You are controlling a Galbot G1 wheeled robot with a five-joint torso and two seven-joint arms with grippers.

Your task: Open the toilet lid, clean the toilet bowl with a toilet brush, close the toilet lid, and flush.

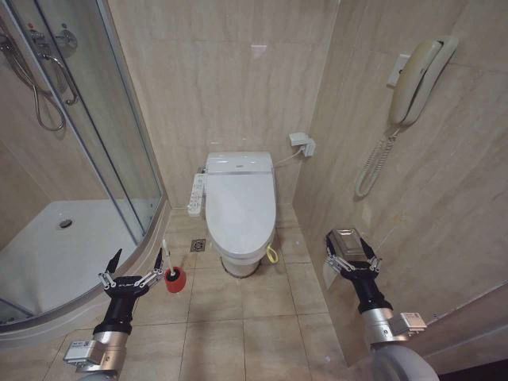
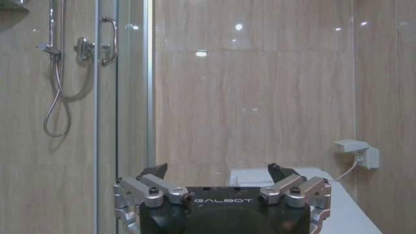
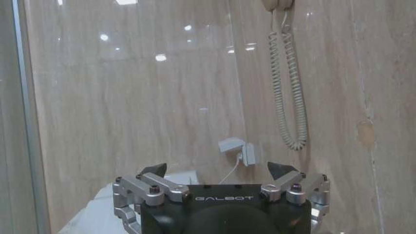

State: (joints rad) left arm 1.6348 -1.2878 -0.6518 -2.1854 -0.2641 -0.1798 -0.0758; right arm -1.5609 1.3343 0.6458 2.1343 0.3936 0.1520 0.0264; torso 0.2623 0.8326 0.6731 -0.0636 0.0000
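The toilet lid [image 1: 239, 200] lies flat and closed over the toilet bowl [image 1: 241, 260] against the back wall; the bowl's inside is hidden. The toilet brush [image 1: 167, 255] stands upright in its red cup holder [image 1: 175, 280] on the floor, left of the toilet. My left gripper [image 1: 136, 260] is open, held low at the front left, just left of the brush and apart from it. At the front right, near the side wall, my right gripper [image 1: 349, 239] is open with nothing in it. In the wrist views both grippers [image 2: 217, 170] [image 3: 217, 169] point at the back wall.
A long white button panel [image 1: 195, 195] sticks out on the toilet's left side. The glass shower enclosure [image 1: 87, 143] and its raised curved base [image 1: 79, 313] take up the left. A wall phone [image 1: 417, 83] with coiled cord hangs right. A socket [image 1: 303, 144] sits behind the toilet.
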